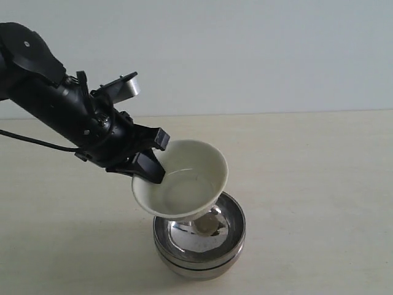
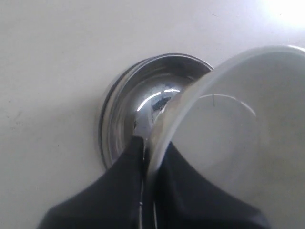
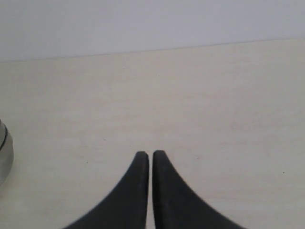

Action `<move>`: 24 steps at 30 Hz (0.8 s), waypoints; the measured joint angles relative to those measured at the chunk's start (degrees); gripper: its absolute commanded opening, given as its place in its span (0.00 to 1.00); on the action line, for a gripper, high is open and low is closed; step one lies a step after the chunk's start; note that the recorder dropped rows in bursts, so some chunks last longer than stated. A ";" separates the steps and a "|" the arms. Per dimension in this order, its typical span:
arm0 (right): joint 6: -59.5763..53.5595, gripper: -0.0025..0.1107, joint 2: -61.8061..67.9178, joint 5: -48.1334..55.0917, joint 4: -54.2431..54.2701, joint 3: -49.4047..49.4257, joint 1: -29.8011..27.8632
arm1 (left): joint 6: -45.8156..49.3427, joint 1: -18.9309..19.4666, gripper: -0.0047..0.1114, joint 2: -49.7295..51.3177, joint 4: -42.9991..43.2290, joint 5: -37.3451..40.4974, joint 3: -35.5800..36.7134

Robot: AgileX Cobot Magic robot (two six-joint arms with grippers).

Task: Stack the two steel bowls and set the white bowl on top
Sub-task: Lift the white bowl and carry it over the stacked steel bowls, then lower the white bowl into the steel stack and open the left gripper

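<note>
The two steel bowls sit nested one inside the other on the table, front centre; the left wrist view looks into the shiny inside of the steel bowls. The white bowl hangs tilted just above them, its foot over their opening. My left gripper is shut on the white bowl's near rim, one finger inside and one outside, and the white bowl fills much of the left wrist view. My right gripper is shut on nothing, above bare table, and is out of the exterior view.
The pale wooden table stretches around the stack, with a plain wall behind. In the right wrist view a sliver of a steel bowl shows at the frame's edge.
</note>
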 measured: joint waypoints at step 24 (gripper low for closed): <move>0.00 0.02 0.00 0.00 0.00 0.00 0.00 | 0.00 -1.78 0.07 7.70 -0.81 -3.54 -0.51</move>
